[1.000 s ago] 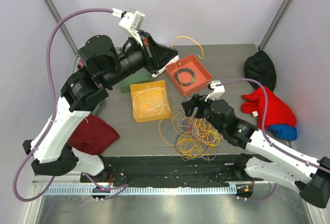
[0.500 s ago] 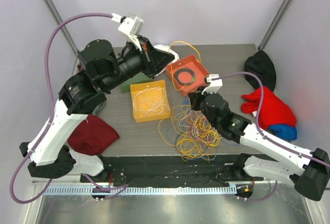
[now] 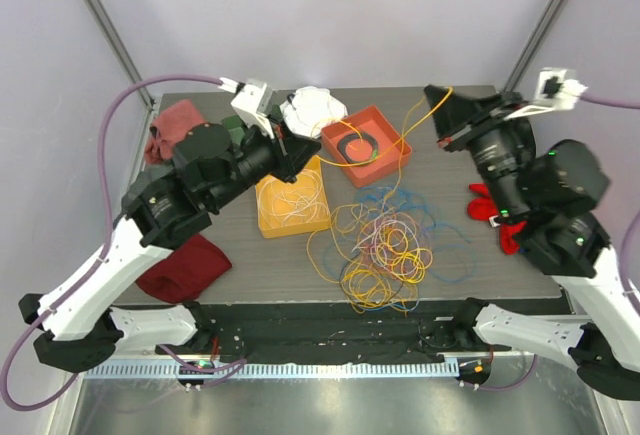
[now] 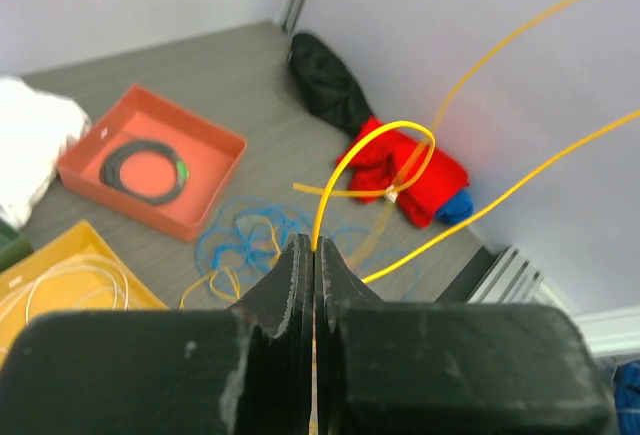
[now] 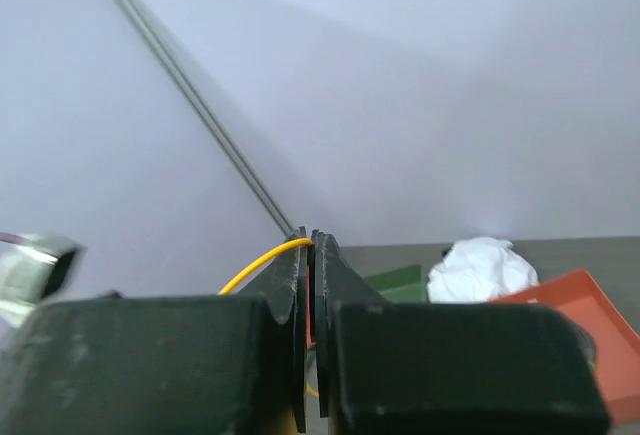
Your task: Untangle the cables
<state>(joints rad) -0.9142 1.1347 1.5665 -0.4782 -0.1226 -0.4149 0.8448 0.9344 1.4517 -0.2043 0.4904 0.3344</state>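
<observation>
The cables [image 3: 385, 255] lie in a loose tangle of yellow, pink and white loops at the front middle of the table, with a blue cable [image 3: 430, 217] spread on their right. One yellow cable [image 3: 400, 145] is stretched between both grippers. My left gripper [image 3: 312, 153] hangs over the yellow tray's far corner. In the left wrist view it [image 4: 315, 250] is shut on the yellow cable [image 4: 375, 130]. My right gripper [image 3: 434, 105] is raised at the back right. The right wrist view shows it [image 5: 311, 240] shut on the same cable [image 5: 255, 260].
An orange tray [image 3: 398, 131] holds a black coil [image 3: 355, 145]. A yellow tray [image 3: 262, 205] holds white loops. A white cloth [image 3: 312, 110] lies at the back, a dark red cloth [image 3: 185, 265] at front left, a pink cloth [image 3: 175, 117] at back left, and a red cloth [image 3: 490, 205] at right.
My right gripper shut on the yellow cable at the tangle and rose to the back right, drawing it out. The left arm came down toward the trays. The blue cable now shows.
</observation>
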